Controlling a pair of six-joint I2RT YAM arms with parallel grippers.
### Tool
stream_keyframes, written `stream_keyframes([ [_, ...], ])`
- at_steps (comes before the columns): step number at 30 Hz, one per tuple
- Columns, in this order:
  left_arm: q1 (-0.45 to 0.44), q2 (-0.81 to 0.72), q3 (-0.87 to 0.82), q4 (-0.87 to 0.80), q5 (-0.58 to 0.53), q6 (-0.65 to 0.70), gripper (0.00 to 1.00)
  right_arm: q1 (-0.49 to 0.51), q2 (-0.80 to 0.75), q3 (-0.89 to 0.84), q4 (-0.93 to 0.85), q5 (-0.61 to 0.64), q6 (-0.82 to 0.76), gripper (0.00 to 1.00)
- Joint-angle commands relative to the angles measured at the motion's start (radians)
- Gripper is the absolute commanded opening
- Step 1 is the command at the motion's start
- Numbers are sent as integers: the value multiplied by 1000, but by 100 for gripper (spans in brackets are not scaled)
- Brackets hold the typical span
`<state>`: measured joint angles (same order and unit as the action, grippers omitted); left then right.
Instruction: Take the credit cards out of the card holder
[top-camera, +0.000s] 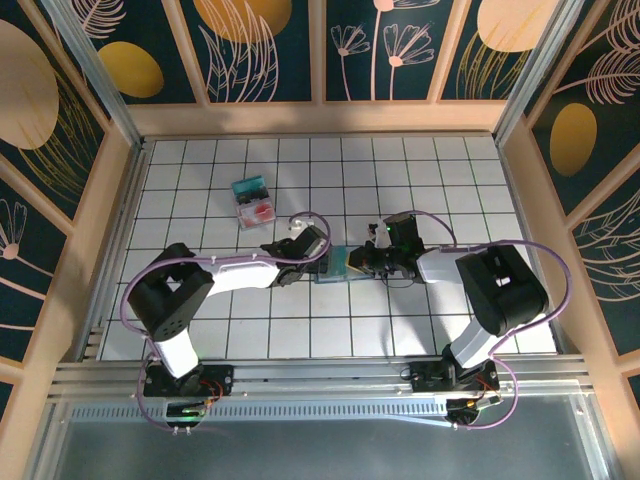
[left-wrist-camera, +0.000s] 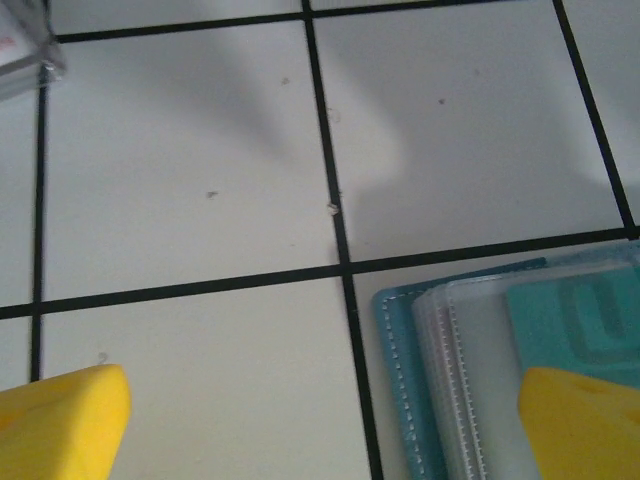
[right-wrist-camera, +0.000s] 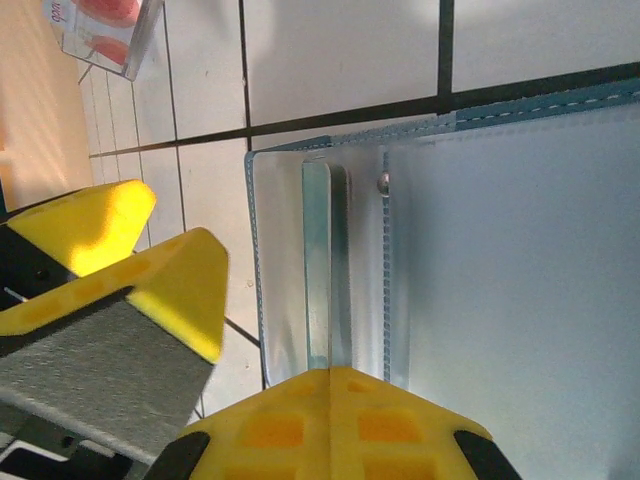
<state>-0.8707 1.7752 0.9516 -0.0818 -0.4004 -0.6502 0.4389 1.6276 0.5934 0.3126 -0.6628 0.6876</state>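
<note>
The card holder (top-camera: 333, 267) lies open on the white tiles between both grippers, its slate-blue stitched edge (left-wrist-camera: 400, 380) and clear sleeves (right-wrist-camera: 500, 250) showing. A teal credit card (left-wrist-camera: 580, 320) sits in a sleeve. My right gripper (right-wrist-camera: 330, 378) is shut on the thin edge of a teal credit card (right-wrist-camera: 326, 260) that stands up out of the holder. My left gripper (left-wrist-camera: 320, 425) is wide open, low over the holder's left edge. One of its yellow fingers (left-wrist-camera: 580, 425) is over the sleeves and the other (left-wrist-camera: 60, 425) over bare tile.
A clear box with a teal and red-pink card pile (top-camera: 252, 201) stands on the tiles behind and left of the holder, also seen as the box (right-wrist-camera: 100, 30). Wooden walls (top-camera: 120, 200) surround the tiled table.
</note>
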Motion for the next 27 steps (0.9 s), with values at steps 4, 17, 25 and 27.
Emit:
stream_keyframes([
  [4,-12,76,15,-20,22,21,99,-8,-37,-2,12,2,14,0],
  [17,-13,95,15,-42,34,16,99,1,-3,-9,134,-58,66,17],
  [25,-13,98,13,-19,64,9,99,14,30,-6,159,-53,69,18],
  [27,-14,98,10,-18,63,7,99,22,36,-2,161,-52,66,19],
])
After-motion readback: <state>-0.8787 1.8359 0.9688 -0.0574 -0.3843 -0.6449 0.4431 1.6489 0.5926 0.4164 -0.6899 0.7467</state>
